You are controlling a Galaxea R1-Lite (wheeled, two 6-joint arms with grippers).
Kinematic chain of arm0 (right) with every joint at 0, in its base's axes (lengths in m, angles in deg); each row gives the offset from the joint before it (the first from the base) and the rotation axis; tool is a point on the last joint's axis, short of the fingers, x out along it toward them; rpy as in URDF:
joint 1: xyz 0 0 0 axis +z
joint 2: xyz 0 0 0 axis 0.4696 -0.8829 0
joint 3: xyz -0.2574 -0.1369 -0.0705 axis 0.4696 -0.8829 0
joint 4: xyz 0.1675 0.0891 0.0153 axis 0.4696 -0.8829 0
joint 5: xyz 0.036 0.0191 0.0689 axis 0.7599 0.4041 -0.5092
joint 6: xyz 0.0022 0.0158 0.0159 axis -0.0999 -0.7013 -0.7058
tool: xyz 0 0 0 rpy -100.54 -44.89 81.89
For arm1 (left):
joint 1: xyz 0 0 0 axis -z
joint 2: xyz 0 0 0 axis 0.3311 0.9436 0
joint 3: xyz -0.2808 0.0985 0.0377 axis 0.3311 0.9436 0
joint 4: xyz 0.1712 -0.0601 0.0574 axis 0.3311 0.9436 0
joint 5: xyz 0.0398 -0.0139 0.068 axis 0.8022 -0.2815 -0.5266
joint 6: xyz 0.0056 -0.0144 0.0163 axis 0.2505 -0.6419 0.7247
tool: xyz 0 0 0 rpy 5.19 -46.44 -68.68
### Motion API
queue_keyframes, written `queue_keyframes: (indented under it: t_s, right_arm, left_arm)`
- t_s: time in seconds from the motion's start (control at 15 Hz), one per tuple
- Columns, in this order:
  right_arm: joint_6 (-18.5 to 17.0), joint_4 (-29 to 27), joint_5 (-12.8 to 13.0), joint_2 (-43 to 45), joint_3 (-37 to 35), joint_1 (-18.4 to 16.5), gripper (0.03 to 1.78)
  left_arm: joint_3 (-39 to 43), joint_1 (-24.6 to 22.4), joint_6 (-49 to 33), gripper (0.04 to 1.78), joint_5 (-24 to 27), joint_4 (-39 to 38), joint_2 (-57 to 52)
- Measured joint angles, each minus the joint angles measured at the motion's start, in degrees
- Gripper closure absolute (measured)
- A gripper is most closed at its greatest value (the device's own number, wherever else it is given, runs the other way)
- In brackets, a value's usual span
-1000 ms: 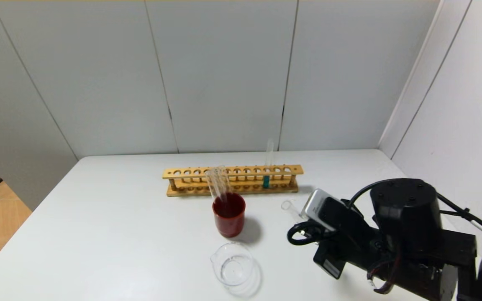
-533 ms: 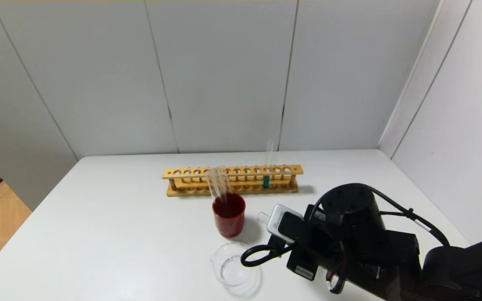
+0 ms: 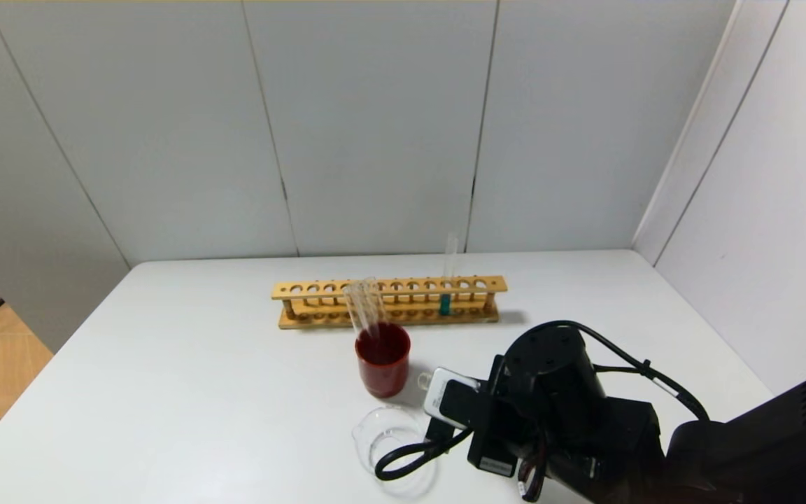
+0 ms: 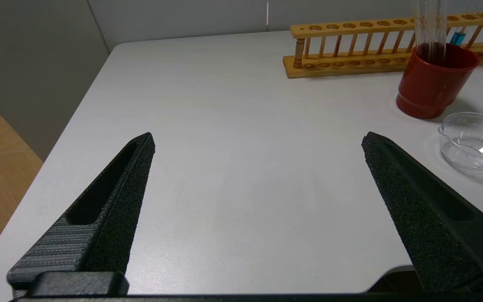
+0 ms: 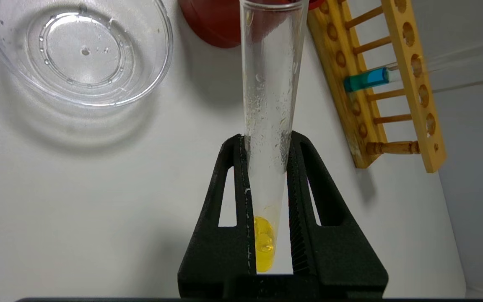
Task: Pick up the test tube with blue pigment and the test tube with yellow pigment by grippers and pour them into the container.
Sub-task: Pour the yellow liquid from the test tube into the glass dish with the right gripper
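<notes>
My right gripper is shut on the test tube with yellow pigment. The yellow liquid sits at the tube's rounded end between the fingers. The tube lies tilted, and its open mouth is beside the red cup, just past the container. The container is a low clear beaker, also seen in the head view. The test tube with blue pigment stands in the wooden rack. My right arm hides its gripper from the head view. My left gripper is open and empty over the table's front left.
A dark-red cup holding a few clear tubes stands between the rack and the container. The white table ends at a wall behind and a wall on the right.
My right arm has moved left across the table with the yellow tube, from the right side to beside the red cup and the container. The rack, cup and container have not moved.
</notes>
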Motion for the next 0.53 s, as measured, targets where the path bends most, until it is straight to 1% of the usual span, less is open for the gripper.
queue_keyframes:
  t_s: [0.07,0.27,0.4,0.53]
  right_arm:
    - [0.8,-0.1,0.0,-0.2,0.1,0.4,1.49]
    - [5.2,-0.4,-0.1,-1.1,1.0,1.1,1.49]
    - [6.9,-0.8,-0.2,-1.9,1.9,2.0,1.49]
    - [9.8,-0.8,0.0,-2.8,2.7,2.3,1.49]
  left_arm:
    - [0.0,0.0,0.0,0.07,0.0,0.0,0.0]
    - [0.0,0.0,0.0,0.07,0.0,0.0,0.0]
    - [0.0,0.0,0.0,0.07,0.0,0.0,0.0]
    - [0.0,0.0,0.0,0.07,0.0,0.0,0.0]
